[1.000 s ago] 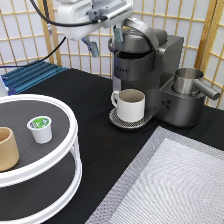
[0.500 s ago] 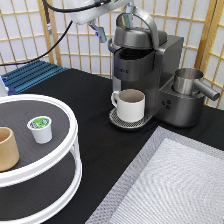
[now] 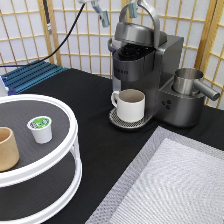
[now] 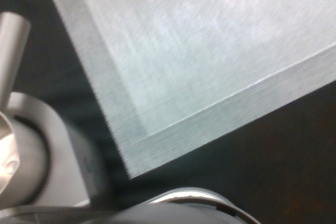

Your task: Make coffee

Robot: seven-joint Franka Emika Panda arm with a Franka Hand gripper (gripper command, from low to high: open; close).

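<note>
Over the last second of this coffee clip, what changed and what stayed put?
The gripper rose toward the exterior view's top and shifted right, fingers open astride the coffee machine's raised handle, and the lid now stands open. The coffee pod on the white tray, the tan cup and the mug stayed put.

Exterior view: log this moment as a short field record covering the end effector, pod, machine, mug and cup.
end effector: at the exterior view's top, above the machine, fingers open, holding nothing
coffee machine: lid raised, handle up
coffee pod: upright on the upper tier of the white round shelf, untouched
white mug: on the machine's drip tray, under the spout
tan cup: on the same tier, apart from the pod
grey mat: at the exterior view's bottom right
</note>
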